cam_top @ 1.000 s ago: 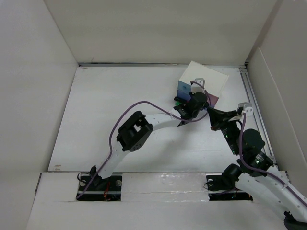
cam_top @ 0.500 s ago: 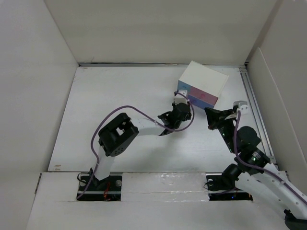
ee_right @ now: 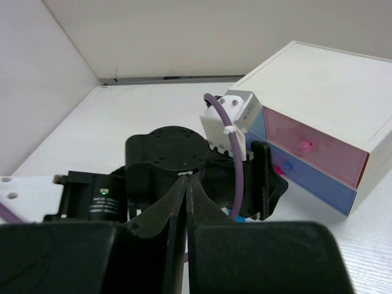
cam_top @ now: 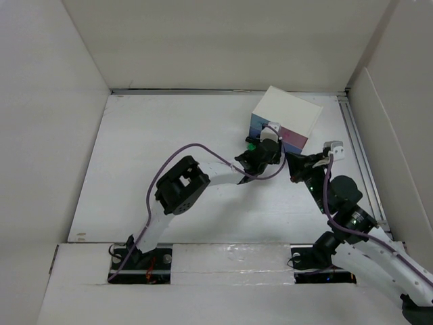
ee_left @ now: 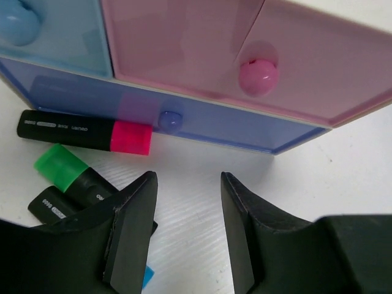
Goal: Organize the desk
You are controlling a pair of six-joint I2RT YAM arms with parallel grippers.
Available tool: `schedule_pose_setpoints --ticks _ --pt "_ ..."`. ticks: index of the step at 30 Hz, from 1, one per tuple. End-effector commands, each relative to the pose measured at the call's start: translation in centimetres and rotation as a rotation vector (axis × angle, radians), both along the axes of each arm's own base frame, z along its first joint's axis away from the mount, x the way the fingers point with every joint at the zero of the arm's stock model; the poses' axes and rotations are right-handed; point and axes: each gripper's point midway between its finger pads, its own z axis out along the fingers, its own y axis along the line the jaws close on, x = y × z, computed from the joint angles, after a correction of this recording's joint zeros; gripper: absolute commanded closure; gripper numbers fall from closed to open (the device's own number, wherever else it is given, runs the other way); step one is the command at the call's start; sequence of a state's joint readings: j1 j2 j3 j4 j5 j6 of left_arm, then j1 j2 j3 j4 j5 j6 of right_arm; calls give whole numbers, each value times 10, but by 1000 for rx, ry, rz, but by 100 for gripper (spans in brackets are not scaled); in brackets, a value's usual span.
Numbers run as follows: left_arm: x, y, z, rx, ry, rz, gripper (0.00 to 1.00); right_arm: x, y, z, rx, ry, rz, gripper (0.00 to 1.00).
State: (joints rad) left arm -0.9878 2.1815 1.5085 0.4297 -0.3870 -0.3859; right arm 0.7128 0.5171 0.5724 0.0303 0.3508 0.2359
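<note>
Hovering over the desk [ee_left: 343, 159], the left gripper [ee_left: 188, 179] gapes empty before the drawer box [ee_left: 184, 61] (pink-capped marker [ee_left: 79, 131] mid-left of frame); right gripper [ee_right: 187, 179] looks pinched together.

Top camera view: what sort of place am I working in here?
Probably a robot test cell rather than an office: a white desk boxed in by white panels, with a small drawer box and markers lying by it.
</note>
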Motion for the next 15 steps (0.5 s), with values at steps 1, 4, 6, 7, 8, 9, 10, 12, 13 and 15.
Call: schedule_pose_setpoints --ticks 1,4,6,7,8,9,10,12,13,15 --pt "15 -5 9 39 -24 -27 59 1 -3 13 35 -47 -10 93" --pt "27 -4 3 35 -4 -28 61 1 -3 14 34 -49 -10 92" --pt "33 -4 2 39 -2 -28 61 1 -3 14 33 -48 -8 92" --pt "33 -6 0 46 1 -35 61 1 -2 13 31 -46 -8 91" --pt "38 -11 1 44 -4 -38 61 2 -2 13 34 -46 -8 91" --pt "38 -12 -5 69 15 -42 61 1 -2 13 32 -45 -5 91" --pt "42 -11 -6 74 25 -41 62 1 -2 13 33 -47 -5 91" --pt "48 -15 -11 68 43 -51 62 1 -2 13 37 -48 -3 91" --pt "48 -17 -12 66 43 -56 63 1 -2 13 36 -47 -5 91" --pt "53 -15 -15 63 47 -53 63 0 -3 14 40 -52 -8 91"
